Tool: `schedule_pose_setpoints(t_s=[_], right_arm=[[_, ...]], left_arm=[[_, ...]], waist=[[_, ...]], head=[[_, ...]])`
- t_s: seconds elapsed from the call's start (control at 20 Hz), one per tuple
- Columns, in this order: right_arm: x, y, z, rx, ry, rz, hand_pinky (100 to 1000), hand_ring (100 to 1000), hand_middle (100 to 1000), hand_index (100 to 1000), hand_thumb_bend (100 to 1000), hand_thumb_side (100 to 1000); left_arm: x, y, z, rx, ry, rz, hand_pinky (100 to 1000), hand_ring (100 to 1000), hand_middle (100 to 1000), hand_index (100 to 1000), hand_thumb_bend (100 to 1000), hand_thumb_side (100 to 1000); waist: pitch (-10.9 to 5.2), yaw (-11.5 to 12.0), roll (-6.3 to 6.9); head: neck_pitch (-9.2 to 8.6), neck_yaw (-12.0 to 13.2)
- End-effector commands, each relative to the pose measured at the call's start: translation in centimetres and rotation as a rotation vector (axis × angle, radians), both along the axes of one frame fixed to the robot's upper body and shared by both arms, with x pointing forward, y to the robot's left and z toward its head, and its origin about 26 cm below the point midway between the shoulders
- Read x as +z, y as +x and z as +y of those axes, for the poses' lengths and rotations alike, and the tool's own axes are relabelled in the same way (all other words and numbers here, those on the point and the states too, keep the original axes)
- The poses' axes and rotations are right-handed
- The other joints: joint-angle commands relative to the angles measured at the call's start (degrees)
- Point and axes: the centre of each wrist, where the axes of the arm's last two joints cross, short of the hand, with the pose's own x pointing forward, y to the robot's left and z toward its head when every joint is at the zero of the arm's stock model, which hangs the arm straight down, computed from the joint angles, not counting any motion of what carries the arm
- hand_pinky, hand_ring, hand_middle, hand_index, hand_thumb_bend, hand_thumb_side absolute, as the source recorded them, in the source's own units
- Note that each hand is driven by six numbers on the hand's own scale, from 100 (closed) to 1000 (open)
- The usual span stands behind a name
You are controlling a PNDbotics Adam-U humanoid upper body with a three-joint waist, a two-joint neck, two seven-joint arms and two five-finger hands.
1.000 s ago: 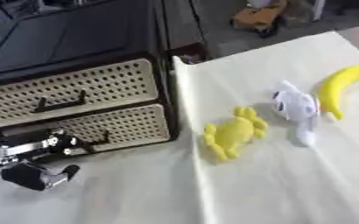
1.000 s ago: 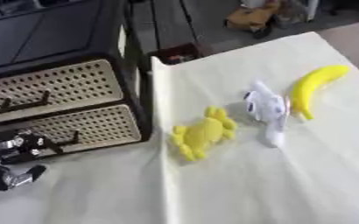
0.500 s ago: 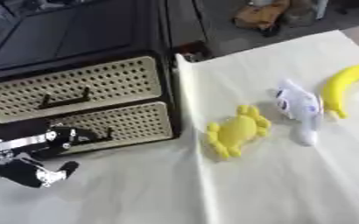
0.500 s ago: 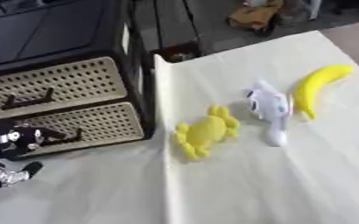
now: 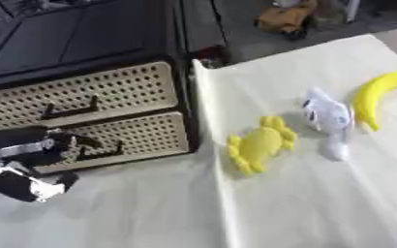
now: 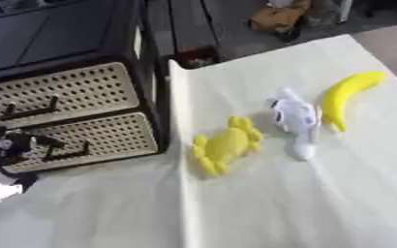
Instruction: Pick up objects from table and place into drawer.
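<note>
A black cabinet (image 5: 83, 38) stands at the left with two beige perforated drawers, the upper one (image 5: 126, 89) and the lower one (image 5: 147, 138), both closed. My left hand (image 5: 28, 150) is at the lower left in front of the lower drawer. Its fingers (image 5: 82, 141) stretch toward that drawer's black handle (image 5: 104, 151), and the thumb (image 5: 34, 188) hangs below, holding nothing. On the cream cloth lie a yellow crab-shaped toy (image 5: 259, 144), a white plush toy (image 5: 327, 118) and a yellow banana (image 5: 378, 94). My right hand is out of view.
The cream cloth (image 5: 303, 203) covers the table, with a fold line running down from the cabinet's corner. Beyond the far table edge, a yellowish object (image 5: 285, 17) sits on the dark floor.
My left hand has risen from the cloth in front of the lower drawer. The toys have not moved on the cloth.
</note>
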Motion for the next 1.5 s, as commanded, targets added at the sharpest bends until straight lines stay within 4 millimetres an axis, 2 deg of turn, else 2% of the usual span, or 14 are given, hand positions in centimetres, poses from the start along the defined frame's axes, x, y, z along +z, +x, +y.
schedule_pose_setpoints(t_s=[0.05,0.45,0.9,1.5], right_arm=[[0.9,-0.5,0.1,0.002,-0.014,-0.031,742,866,776,910,100,1000],[1.0,-0.5,0.3,0.01,-0.01,-0.029,743,867,776,910,100,1000],[1.1,-0.5,0.3,0.012,-0.009,-0.026,745,869,775,911,100,1000],[1.0,-0.4,0.2,0.003,-0.011,-0.017,747,871,775,912,100,1000]], left_arm=[[1.1,-0.1,0.5,0.024,0.049,-0.051,100,100,100,972,100,303],[-0.2,0.7,0.4,0.049,0.031,-0.026,100,100,100,1000,100,359],[-0.9,1.5,1.4,0.115,0.017,-0.017,100,100,100,1000,100,345],[-1.2,1.6,1.9,0.19,0.053,-0.111,100,100,100,1000,100,320]], waist=[[-1.12,-0.1,-0.61],[-0.78,-0.6,-0.15],[-0.26,-1.2,0.66],[0.18,-1.1,0.81]], head=[[-0.73,0.0],[-0.84,-0.3],[-1.42,-0.7],[-1.32,-0.9]])
